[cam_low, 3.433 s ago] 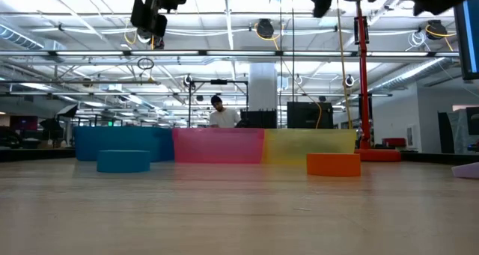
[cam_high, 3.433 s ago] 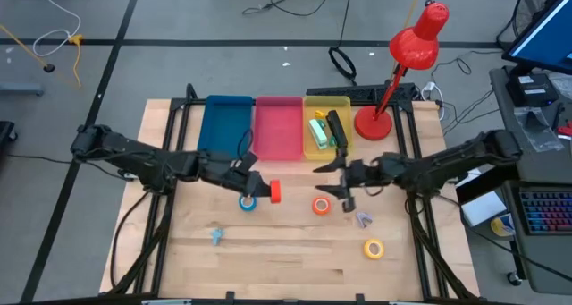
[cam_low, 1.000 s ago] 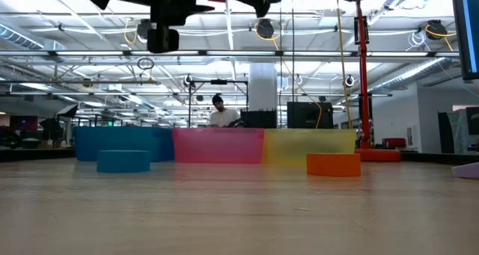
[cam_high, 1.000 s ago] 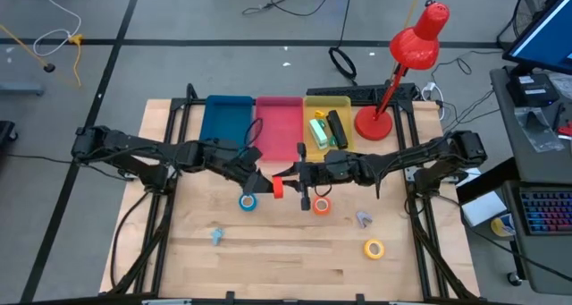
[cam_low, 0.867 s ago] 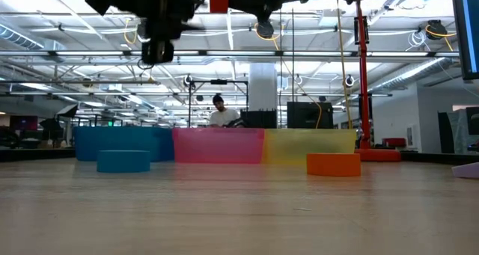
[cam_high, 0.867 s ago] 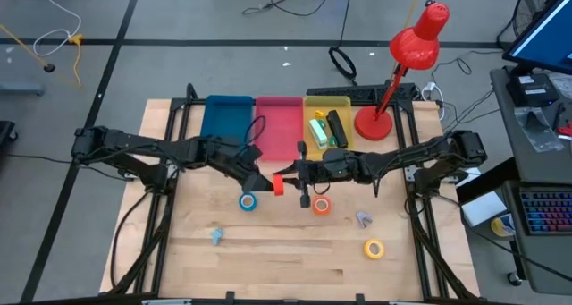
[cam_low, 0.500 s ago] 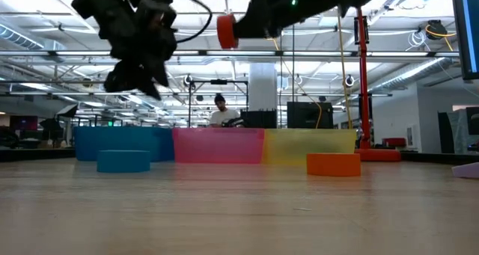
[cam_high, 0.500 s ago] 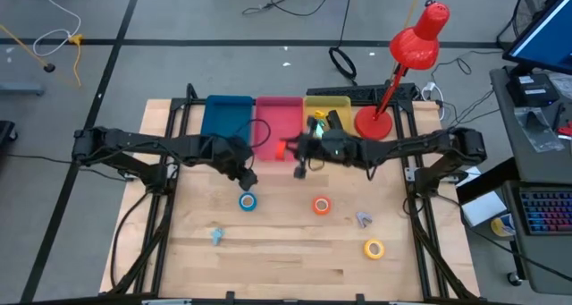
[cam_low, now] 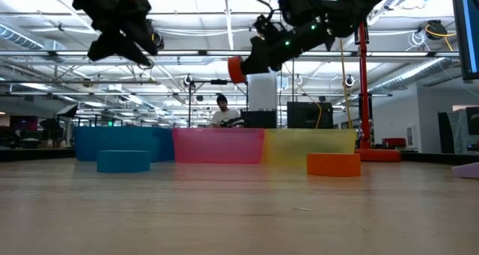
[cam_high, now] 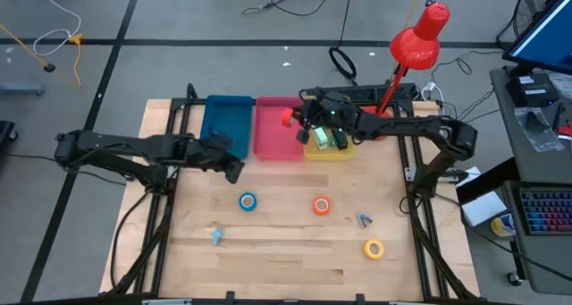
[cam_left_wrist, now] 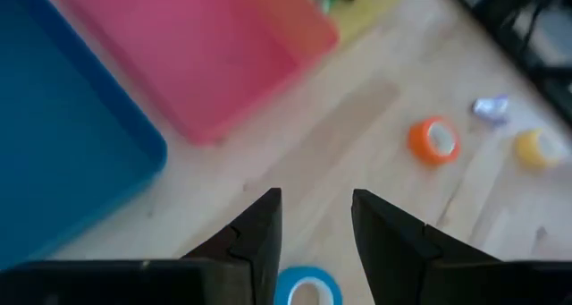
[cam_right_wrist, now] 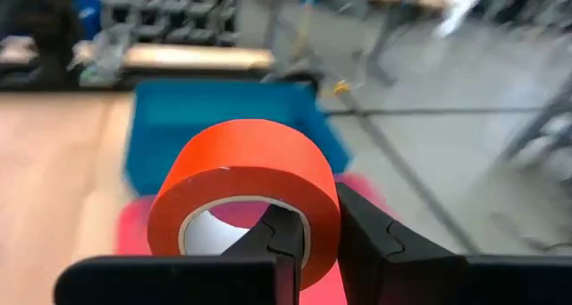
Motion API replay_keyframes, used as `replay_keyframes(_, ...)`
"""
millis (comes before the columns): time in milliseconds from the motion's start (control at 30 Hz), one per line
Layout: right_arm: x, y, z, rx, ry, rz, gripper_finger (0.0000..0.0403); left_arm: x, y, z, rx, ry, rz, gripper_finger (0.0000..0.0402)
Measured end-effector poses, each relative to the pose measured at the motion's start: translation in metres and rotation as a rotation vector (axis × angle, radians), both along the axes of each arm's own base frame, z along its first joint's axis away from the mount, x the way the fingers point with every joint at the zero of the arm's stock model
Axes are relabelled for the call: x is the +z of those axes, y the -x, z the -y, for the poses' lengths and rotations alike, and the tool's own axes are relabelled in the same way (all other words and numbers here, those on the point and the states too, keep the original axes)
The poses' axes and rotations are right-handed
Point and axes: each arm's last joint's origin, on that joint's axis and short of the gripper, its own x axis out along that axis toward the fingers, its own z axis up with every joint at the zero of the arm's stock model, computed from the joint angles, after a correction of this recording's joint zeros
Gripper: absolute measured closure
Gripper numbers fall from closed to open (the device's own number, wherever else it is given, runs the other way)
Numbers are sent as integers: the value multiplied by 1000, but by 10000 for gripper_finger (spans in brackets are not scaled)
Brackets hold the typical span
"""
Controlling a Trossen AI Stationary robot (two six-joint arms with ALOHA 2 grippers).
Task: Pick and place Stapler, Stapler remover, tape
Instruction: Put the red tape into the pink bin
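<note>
My right gripper (cam_high: 299, 122) is shut on the red tape roll (cam_high: 287, 117) and holds it in the air over the pink bin (cam_high: 273, 142). My left gripper (cam_high: 236, 169) hangs open and holds nothing, near the blue bin (cam_high: 223, 122). The blue roll (cam_high: 248, 200), the orange roll (cam_high: 321, 205) and the yellow roll (cam_high: 374, 248) lie flat on the wooden table. The small grey stapler remover (cam_high: 363, 219) lies between the orange and yellow rolls. The black stapler (cam_high: 336, 128) lies in the yellow bin (cam_high: 326, 153). My right gripper pinches the red roll's ring wall (cam_right_wrist: 315, 214), with one finger inside the pale core hole and the other outside. The fingers come level from the table's right side. The roll is lifted clear and stands on edge, its hole facing sideways.
A red desk lamp (cam_high: 407, 50) stands at the far right, its base (cam_high: 373, 123) beside the yellow bin. A small pale blue piece (cam_high: 216, 235) lies near the front left. Green bits (cam_high: 318, 131) lie in the yellow bin. Bare wood lies along the near edge.
My right gripper has taken the red roll from my left gripper at mid-table and carried it toward the far edge until it is over the pink bin. My left gripper has drawn back toward the table's left.
</note>
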Motion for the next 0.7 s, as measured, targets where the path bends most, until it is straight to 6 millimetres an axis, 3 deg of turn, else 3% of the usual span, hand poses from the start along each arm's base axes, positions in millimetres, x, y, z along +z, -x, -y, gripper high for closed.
replay_keyframes(233, -1, -30, 3, 156, -63, 100, 367, 22, 23, -1, 38, -32, 128, 266)
replay_keyframes(433, 6, -38, -5, 190, -99, 256, 365, 27, 30, -1, 49, -31, 156, 266)
replay_keyframes(700, 3, -43, -17, 8, -45, 220, 369, 26, 31, -1, 53, -26, 149, 266)
